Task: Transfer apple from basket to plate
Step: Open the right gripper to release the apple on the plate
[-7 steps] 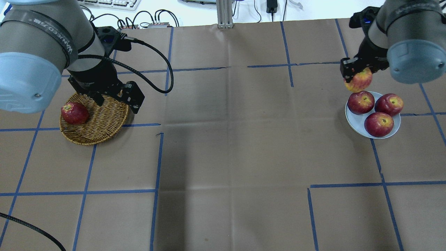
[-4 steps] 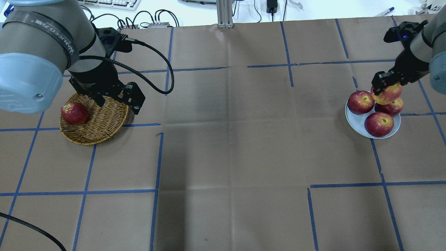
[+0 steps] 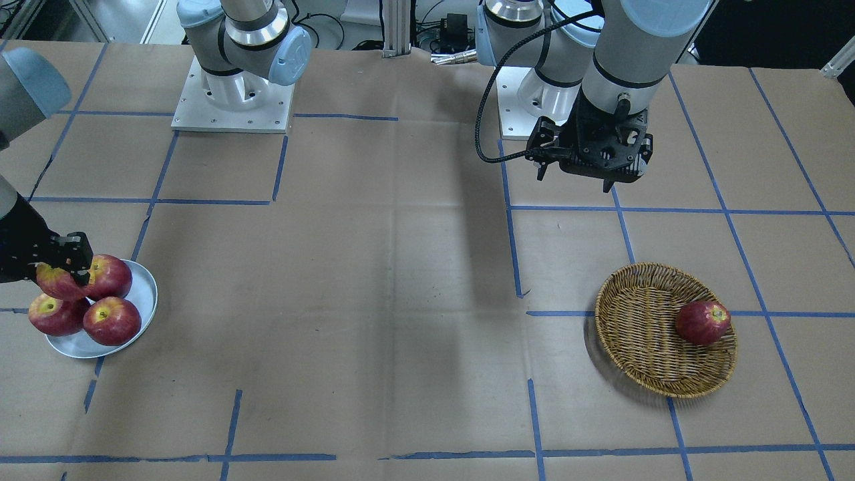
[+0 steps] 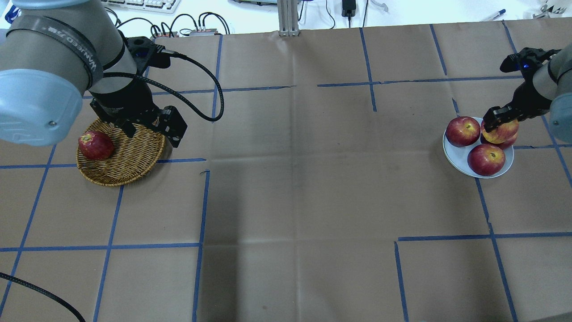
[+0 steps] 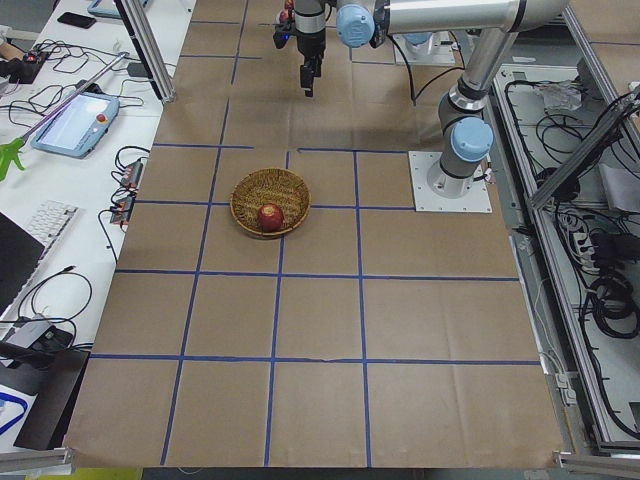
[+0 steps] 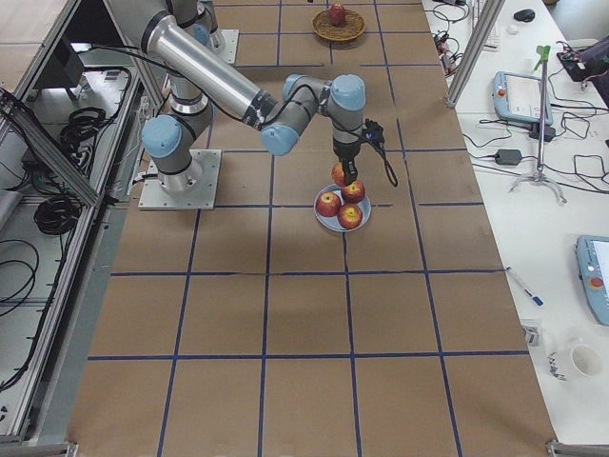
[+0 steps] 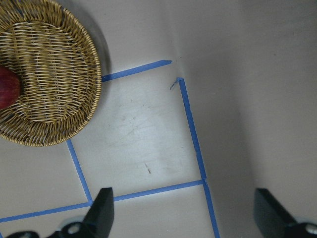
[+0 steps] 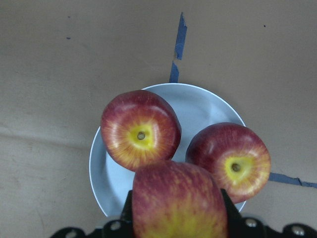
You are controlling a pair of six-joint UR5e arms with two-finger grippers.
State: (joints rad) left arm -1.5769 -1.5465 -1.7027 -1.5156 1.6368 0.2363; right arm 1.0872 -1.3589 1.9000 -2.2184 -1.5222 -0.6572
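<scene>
Now the right gripper is clamped on the apple, which hangs just above the three apples crowding the plate. Little bare plate shows, so it should likely centre over the hollow between them, lower until the apple rests, then open slowly lest it roll off. The left gripper hangs spread wide beside the basket.
</scene>
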